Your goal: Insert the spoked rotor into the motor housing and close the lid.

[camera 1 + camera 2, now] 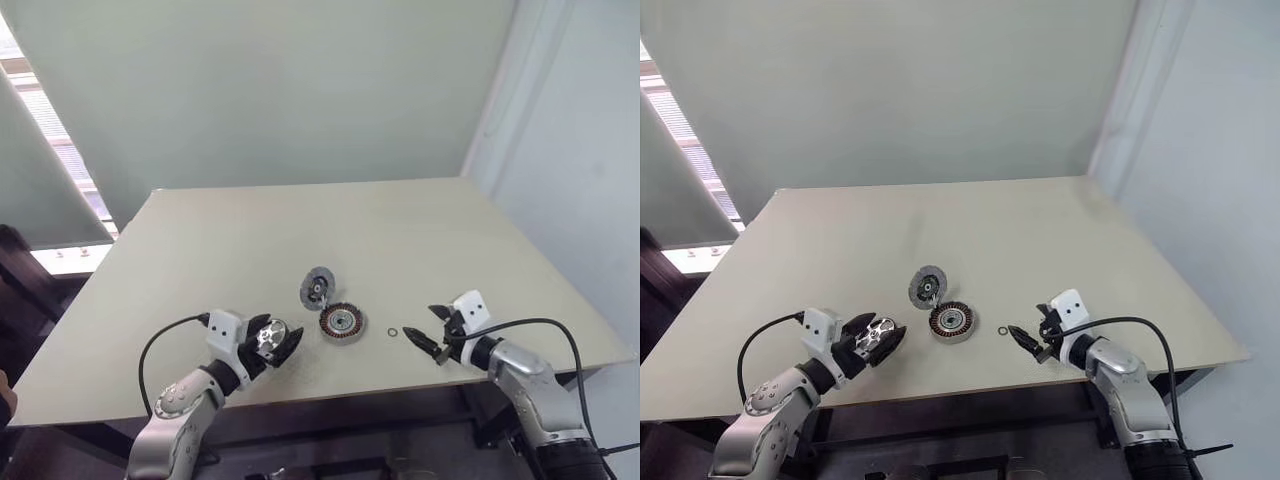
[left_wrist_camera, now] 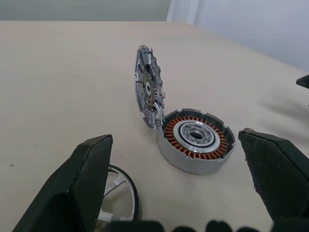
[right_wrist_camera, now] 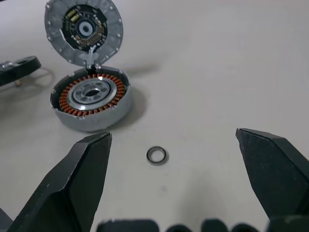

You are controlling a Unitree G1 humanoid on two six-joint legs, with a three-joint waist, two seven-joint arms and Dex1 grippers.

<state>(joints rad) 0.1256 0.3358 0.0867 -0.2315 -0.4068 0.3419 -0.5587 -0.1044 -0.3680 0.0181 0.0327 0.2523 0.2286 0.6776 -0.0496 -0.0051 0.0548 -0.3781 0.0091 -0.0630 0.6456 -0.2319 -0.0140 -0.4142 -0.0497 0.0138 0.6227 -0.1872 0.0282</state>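
Left gripper (image 1: 272, 345), lower left, fingers spread wide around the spoked rotor (image 1: 268, 336), partly hidden between them. Right gripper (image 1: 422, 338), lower right, likewise parted and empty, near a small metal ring (image 3: 156, 155). At centre, the motor housing (image 1: 341, 322) rests on the beige table (image 1: 250, 240), its lid (image 1: 317, 287) tilted up, touching its rim. Pale wall (image 1: 300, 90) behind; window (image 1: 45, 130) cut off at upper left.

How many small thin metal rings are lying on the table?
1. The small metal ring lies alone on the table, between the motor housing and the right claw.
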